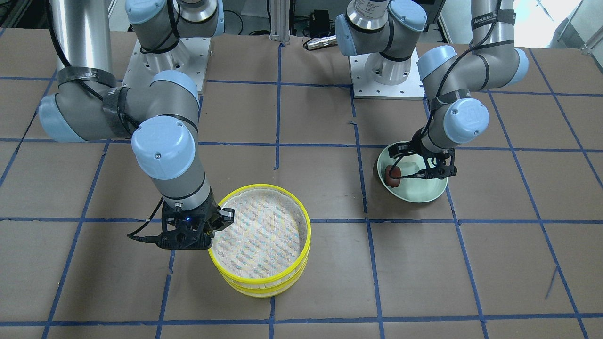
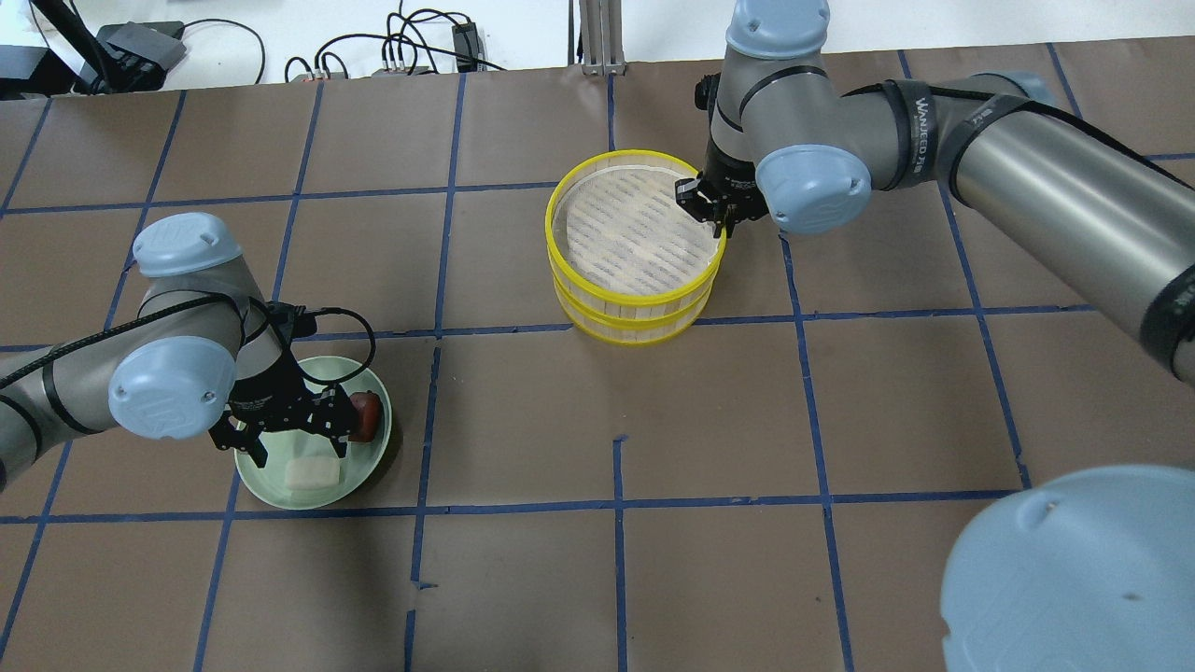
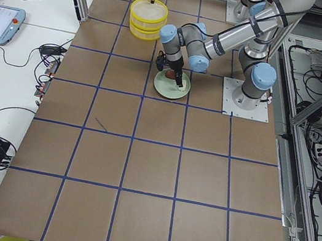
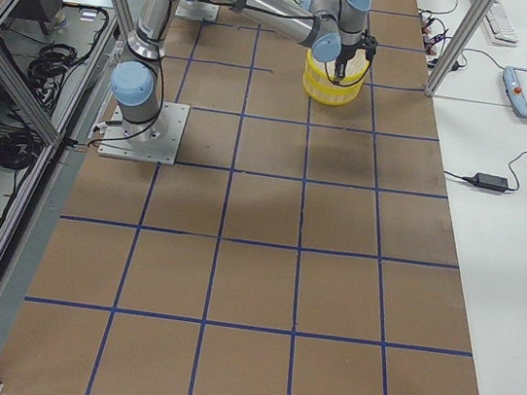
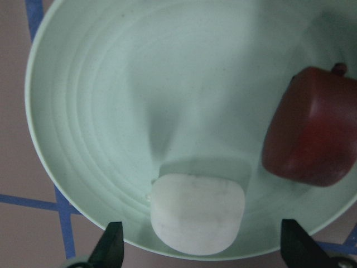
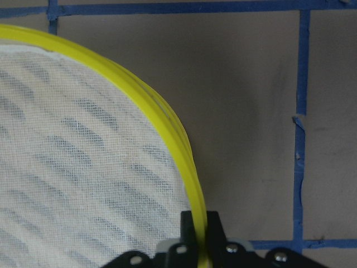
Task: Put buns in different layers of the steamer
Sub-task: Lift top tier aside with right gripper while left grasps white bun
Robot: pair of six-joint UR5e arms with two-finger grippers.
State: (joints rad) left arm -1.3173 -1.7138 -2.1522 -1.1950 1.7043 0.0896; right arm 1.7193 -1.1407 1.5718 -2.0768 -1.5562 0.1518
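Right tool grips the steamer rim; left tool gapes over the plated buns.
The upper layer [image 2: 553, 217] sits stacked on the lower layer [image 2: 635, 329] mid-worktop [image 2: 840, 401], with open surface all round. The right tool [image 6: 201, 224] is clamped on the upper layer's rim, its body cut off. The plate [image 2: 369, 457] lies nearer the robot's edge; above it the left tool [image 5: 202, 245], fingers wide apart, straddles the white bun [image 5: 198, 218], the reddish-brown bun [image 5: 312, 128] beside.

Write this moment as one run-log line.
left claw: open, over white bun on plate | right claw: shut on top layer rim | red bun: on plate
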